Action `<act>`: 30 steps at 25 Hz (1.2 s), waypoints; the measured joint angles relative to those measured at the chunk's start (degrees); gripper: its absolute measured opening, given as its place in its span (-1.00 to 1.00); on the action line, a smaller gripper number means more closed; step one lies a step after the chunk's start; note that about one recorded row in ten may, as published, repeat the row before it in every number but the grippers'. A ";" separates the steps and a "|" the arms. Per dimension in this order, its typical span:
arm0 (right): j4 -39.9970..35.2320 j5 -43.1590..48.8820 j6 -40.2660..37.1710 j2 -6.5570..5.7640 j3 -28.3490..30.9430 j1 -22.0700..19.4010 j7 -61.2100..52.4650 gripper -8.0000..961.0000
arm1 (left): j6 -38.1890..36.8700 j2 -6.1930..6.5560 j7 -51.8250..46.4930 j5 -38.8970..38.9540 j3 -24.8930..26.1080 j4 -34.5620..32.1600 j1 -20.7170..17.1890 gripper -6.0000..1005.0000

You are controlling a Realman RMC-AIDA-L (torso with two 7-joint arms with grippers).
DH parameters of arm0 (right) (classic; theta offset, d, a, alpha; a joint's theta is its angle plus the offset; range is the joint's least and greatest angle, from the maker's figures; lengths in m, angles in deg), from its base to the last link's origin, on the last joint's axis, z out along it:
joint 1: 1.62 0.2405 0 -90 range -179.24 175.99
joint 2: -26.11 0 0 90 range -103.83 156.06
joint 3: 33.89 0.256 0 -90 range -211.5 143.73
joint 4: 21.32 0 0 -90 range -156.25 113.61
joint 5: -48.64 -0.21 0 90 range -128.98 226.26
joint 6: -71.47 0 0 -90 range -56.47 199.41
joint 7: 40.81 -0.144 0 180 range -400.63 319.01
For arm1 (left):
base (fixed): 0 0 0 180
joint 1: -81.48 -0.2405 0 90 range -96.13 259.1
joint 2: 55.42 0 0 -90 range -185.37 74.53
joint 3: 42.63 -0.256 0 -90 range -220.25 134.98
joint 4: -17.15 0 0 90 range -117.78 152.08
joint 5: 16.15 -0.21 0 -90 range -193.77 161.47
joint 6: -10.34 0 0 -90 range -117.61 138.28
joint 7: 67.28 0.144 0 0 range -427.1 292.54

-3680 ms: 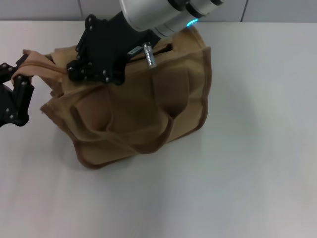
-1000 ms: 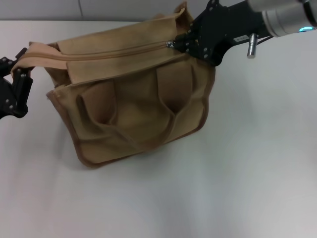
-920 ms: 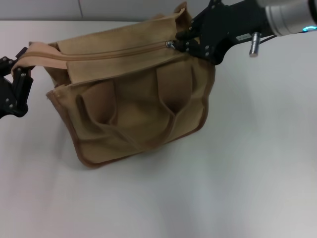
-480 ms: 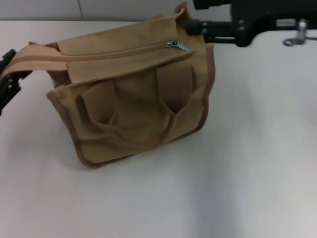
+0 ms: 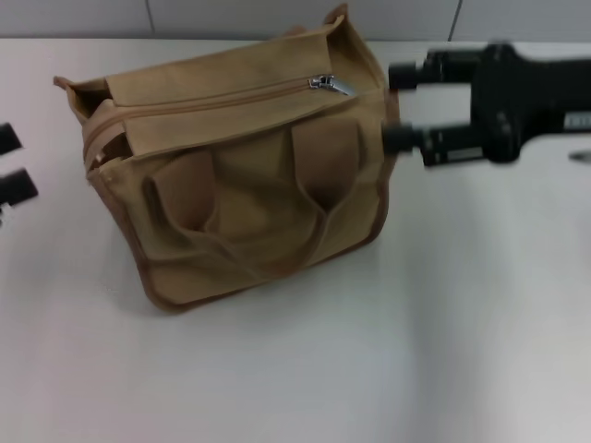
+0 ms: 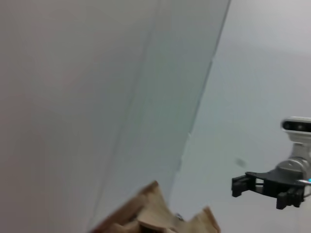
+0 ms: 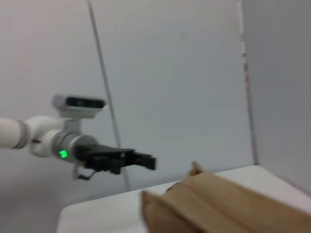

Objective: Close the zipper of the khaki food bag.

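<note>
Flanking the khaki food bag [image 5: 245,175], zipper [image 5: 222,99] shut, both grippers hover apart.

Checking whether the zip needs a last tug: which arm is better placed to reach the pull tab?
Right. The right gripper, jaws open, sits just beside the khaki food bag near the pull tab; the left gripper is at the far end.

We see a white table [image 5: 277,369] under even light, with a pale paneled wall [image 5: 277,17] behind it.
</note>
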 joint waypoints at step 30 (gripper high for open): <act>34.09 5.63 0.57 1.33 -1.33 -0.65 32.54 0.58 | 4.09 -10.26 16.10 -1.57 -23.81 6.00 4.04 0.65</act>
